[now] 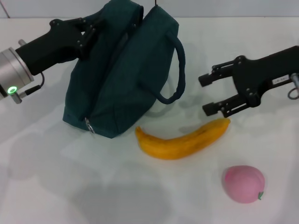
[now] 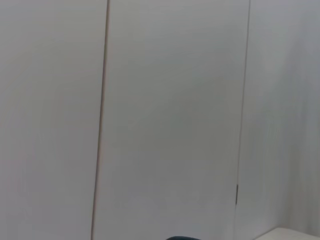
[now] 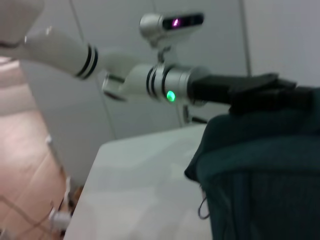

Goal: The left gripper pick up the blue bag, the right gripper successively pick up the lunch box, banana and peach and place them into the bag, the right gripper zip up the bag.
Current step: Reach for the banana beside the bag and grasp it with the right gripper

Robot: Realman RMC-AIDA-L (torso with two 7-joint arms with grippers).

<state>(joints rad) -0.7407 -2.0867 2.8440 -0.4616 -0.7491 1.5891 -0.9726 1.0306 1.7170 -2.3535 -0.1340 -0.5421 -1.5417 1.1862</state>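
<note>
The bag [image 1: 119, 79] stands on the white desk [image 1: 42, 186], its top edge pinched in the left claw [image 1: 86, 32], which clamps the fabric, probably to keep the bag upright and steady for loading; no lunch box shows outside it. Just in front lies the banana [image 1: 182, 139], and the right claw [image 1: 208, 93] hovers with jaws spread above its far tip, apparently lined up to take it next. The peach [image 1: 243, 184] waits nearer the robot, apart from the banana.

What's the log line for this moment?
left pincer: shut on blue bag top | right pincer: open, above banana tip | peach: on table | lunch box: not visible
</note>
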